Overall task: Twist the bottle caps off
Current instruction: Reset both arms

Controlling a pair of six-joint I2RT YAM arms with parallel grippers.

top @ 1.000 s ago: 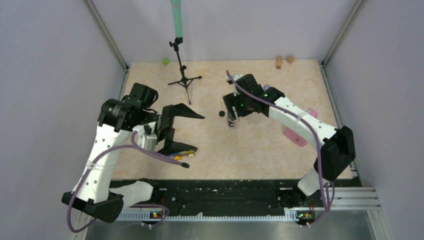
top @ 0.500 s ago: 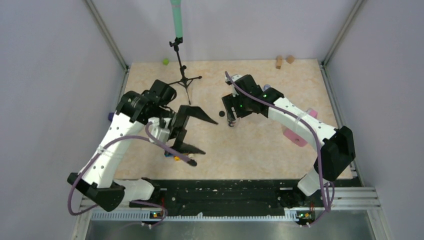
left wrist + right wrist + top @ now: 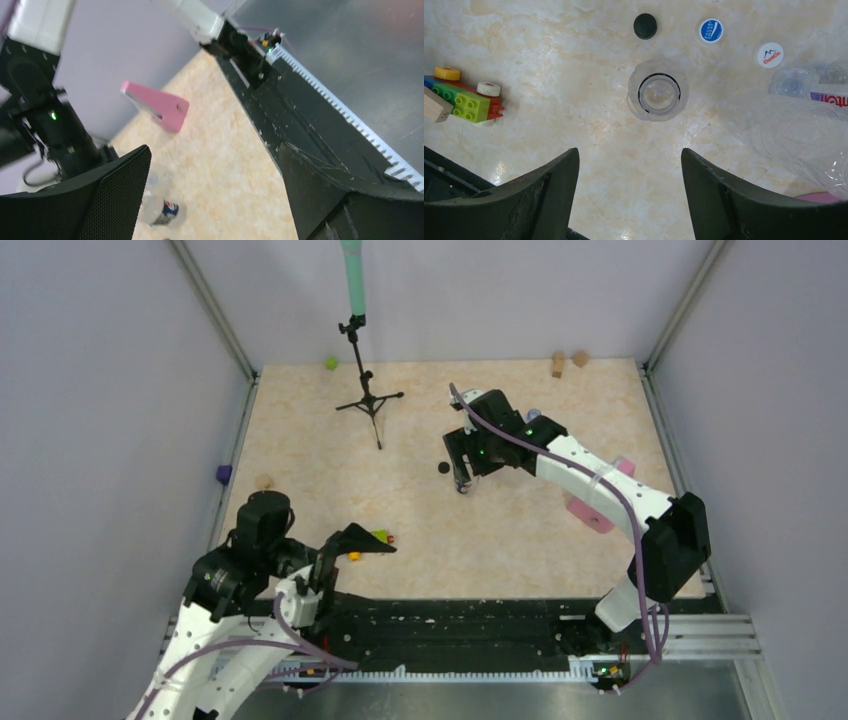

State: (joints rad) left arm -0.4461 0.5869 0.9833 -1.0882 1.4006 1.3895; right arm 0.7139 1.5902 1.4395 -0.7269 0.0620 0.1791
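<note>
In the right wrist view a clear bottle [image 3: 657,96] stands upright with its neck open. A black cap [image 3: 645,25], a blue cap [image 3: 711,30] and a white cap [image 3: 769,54] lie loose beyond it. A second clear bottle [image 3: 809,102] with a purplish label lies at the right. My right gripper [image 3: 629,152] is open and empty, hovering straight above the upright bottle [image 3: 463,487]. My left gripper [image 3: 355,565] is open and empty, high by the near edge. Its wrist view shows its open jaws [image 3: 212,150] and a blurred bottle [image 3: 157,210] far off.
A pink wedge [image 3: 590,510] lies under the right arm. A toy of coloured bricks [image 3: 375,537] sits beside the left gripper. A small tripod [image 3: 365,390] stands at the back. Small blocks lie at the left edge [image 3: 223,474] and the back right [image 3: 558,364].
My left arm has pulled back from mid-table toward the near left edge, its gripper still open. The right arm has not moved.
</note>
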